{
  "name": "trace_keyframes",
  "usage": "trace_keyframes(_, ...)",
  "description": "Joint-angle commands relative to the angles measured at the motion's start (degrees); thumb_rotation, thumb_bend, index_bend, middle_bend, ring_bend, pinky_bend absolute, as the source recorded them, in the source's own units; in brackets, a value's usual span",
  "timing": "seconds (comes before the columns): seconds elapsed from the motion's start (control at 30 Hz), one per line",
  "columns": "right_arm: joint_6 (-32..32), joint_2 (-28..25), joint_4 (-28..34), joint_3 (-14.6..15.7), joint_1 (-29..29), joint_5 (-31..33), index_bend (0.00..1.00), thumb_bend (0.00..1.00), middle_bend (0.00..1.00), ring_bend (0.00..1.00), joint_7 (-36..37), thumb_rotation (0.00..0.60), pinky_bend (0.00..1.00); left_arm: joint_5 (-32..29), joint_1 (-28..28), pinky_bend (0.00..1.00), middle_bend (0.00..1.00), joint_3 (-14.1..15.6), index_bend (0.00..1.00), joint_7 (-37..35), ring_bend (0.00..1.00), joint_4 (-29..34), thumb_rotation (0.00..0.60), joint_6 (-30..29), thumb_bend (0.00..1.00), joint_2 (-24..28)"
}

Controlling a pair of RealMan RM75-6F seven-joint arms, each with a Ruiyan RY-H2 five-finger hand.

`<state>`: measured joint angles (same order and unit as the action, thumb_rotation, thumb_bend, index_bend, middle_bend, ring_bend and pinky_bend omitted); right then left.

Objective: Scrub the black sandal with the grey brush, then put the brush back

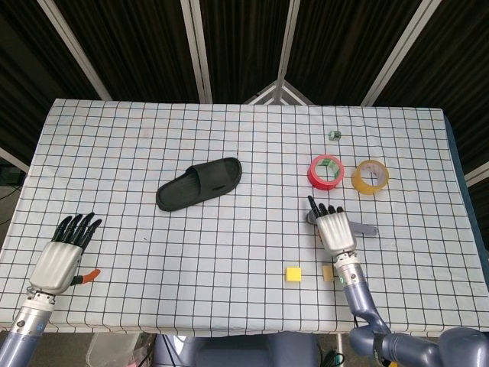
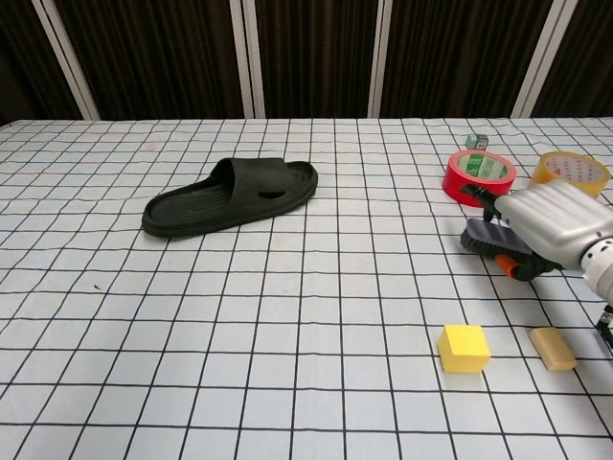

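The black sandal [image 1: 200, 183] [image 2: 230, 196] lies sole-down left of the table's middle, far from both hands. At the right, the grey brush [image 2: 486, 238] lies on the cloth, bristles down, with its handle [image 1: 365, 228] sticking out to the right. My right hand [image 1: 335, 229] [image 2: 551, 225] lies over the brush with only its index finger stretched out, the others still partly curled. Only the head view shows my left hand [image 1: 65, 248], which hovers open at the near left corner with nothing in it.
A red tape roll [image 1: 325, 171] [image 2: 478, 175] and a yellow tape roll [image 1: 370, 177] [image 2: 572, 168] lie just beyond the brush. A yellow cube [image 1: 293, 274] [image 2: 465, 348] and a tan block [image 1: 328, 273] [image 2: 553, 348] sit nearer me. A small grey object [image 1: 335, 135] is farther back.
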<state>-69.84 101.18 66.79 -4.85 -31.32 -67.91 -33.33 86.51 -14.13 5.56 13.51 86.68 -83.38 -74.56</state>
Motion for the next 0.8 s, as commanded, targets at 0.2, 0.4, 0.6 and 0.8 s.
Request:
trace_keyframes(0.2,0.28,-2.37,7.51,-0.28,1.34,3.14,0.00,0.46,0.16,0.22,-7.26,0.600,0.30,0.84,0.53,0.02,0.00,-0.34,0.00,-0.29,0.00,0.22,0.541,0.17,0.12,0.34)
trace_keyframes(0.4,-3.53,-6.67,17.43,-0.08,2.86,1.98,0.00,0.45,0.07,0.10,-10.70,0.600,0.17,2.43,1.37,0.02,0.00,-0.41,0.00,-0.51,0.00,0.72,0.539,-1.06,0.12,0.85)
trace_keyframes(0.6,-15.33,-15.42,32.69,2.19,7.35,-5.16,0.00,0.45,0.05,0.01,-16.73,0.600,0.03,6.01,2.90,0.02,0.00,0.54,0.00,-1.13,0.00,1.21,0.540,-4.17,0.12,1.98)
trace_keyframes(0.8,-26.57,-26.80,43.22,10.94,16.59,-17.10,0.00,0.45,0.03,0.00,-7.62,0.600,0.00,8.18,6.66,0.02,0.00,2.09,0.00,-1.50,0.00,0.91,0.540,-9.08,0.07,3.35)
